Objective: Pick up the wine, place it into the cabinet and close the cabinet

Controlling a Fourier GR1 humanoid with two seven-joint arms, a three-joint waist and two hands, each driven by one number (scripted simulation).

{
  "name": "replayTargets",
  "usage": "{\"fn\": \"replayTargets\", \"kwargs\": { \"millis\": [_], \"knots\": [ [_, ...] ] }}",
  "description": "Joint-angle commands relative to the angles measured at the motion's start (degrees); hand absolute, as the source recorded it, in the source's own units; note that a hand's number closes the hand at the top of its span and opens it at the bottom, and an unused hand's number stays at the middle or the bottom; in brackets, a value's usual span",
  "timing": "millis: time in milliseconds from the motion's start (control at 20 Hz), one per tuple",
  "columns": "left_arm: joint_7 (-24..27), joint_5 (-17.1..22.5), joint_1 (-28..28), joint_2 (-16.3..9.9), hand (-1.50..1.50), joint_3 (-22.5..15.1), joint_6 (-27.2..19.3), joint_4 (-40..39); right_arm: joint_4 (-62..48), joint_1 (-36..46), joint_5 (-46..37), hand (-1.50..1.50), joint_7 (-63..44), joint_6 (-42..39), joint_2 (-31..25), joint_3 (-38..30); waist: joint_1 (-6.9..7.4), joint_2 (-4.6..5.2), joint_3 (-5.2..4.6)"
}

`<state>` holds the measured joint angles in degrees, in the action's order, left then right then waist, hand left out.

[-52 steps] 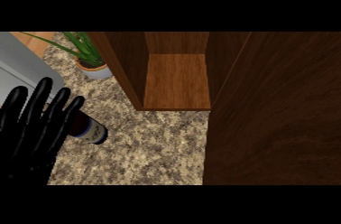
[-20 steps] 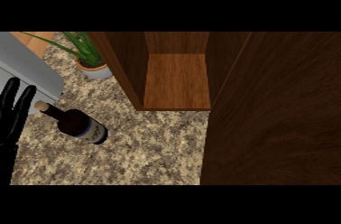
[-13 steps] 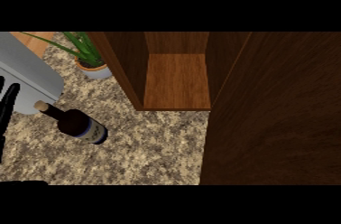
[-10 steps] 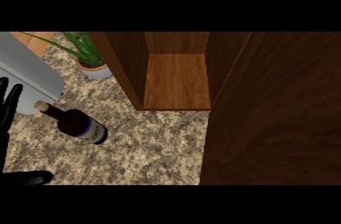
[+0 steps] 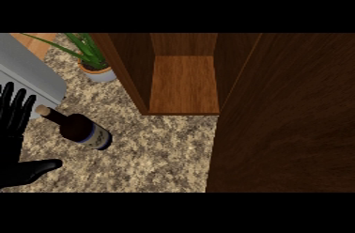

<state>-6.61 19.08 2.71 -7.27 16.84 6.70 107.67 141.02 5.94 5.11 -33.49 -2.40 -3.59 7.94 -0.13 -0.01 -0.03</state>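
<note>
1. Left hand (image 5: 15, 147): I see it at the view's left edge, fingers straight and spread upward, thumb stretched out to the right along the lower edge. It is released and grasps nothing. My right hand does not show anywhere.

2. Wine (image 5: 78, 128): a dark bottle with a pale cork end and a blue-and-white label band. It sits on the counter just beside my left hand, its neck pointing toward the fingers. I cannot tell whether the fingertips touch the cork. It is near the cabinet, not inside it.

3. Potted plant (image 5: 90, 58): green blades in a grey pot, at the upper left, behind the bottle and close to the cabinet's left wall.

4. Cabinet (image 5: 183, 84): dark wood, open, with a lighter wooden shelf showing inside. Nothing rests on the shelf as far as I can see.

5. Cabinet door (image 5: 284, 114): the broad dark wood panel filling the right side; I judge it to be the door, swung open.

6. Progress: by my reading, no step is done. The bottle is not yet lifted; the pick-up, the placing on the shelf and the closing of the door all remain.

7. Counter (image 5: 159, 152): speckled beige-and-brown stone. A grey metal surface (image 5: 27, 77) lies at the far left, with a strip of orange beyond it.
</note>
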Motion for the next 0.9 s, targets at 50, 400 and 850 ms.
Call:
{"fn": "replayTargets", "kwargs": {
  "millis": [50,400,850],
  "knots": [
    [4.43,-0.52,-1.59,-0.78,-1.5,0.64,3.02,-9.08,3.35,0.57,2.42,-1.5,-1.73,0.01,0.12,-0.92,0.02,0.01,0.01],
    [13.77,-1.44,-3.85,-3.97,-1.5,3.99,8.11,-25.13,4.67,-3.9,2.29,-1.5,0.38,-1.15,1.05,0.19,-0.12,0.01,0.02],
    [27.65,-6.91,-7.2,-3.8,-1.5,2.01,11.67,-43.91,3.72,-3.71,-1.34,-1.5,1.32,-1.18,2.07,2.71,-0.14,0.02,0.01]
  ]
}}
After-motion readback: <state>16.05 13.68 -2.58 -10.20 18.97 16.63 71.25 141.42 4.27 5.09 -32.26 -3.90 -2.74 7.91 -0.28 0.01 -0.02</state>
